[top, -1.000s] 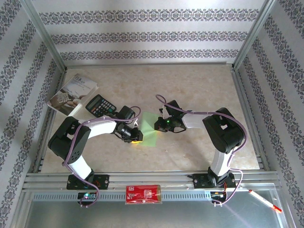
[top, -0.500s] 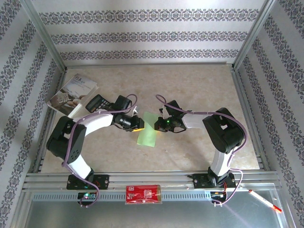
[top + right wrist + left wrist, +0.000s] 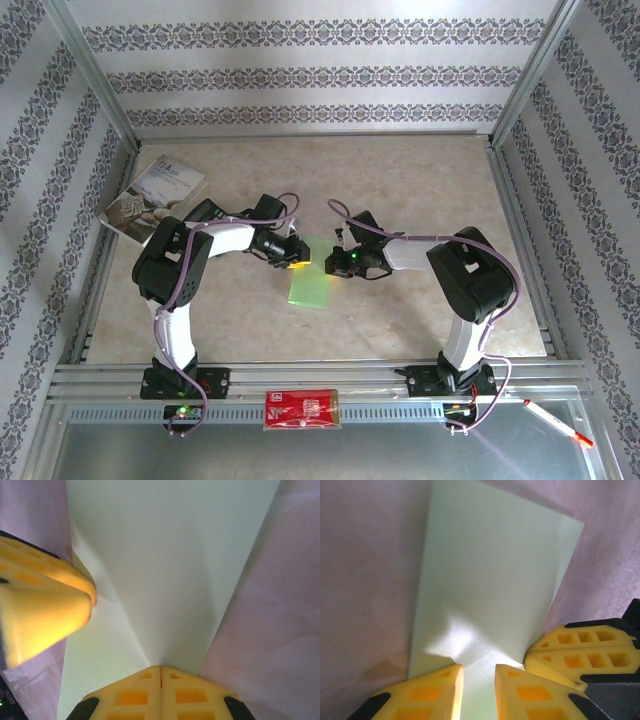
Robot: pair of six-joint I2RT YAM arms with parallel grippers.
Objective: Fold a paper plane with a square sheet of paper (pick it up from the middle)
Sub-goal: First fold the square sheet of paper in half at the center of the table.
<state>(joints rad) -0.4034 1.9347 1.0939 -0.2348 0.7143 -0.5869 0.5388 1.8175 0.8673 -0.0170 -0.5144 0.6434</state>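
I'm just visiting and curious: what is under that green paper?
The pale marbled table shows all around the green paper. The patch right beneath the paper is covered, so anything lying there cannot be seen.

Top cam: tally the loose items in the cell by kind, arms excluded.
Paper sheet: 1
Booklet: 1
Calculator, partly behind the left arm: 1
Red packet: 1
Pen: 1
Total: 5
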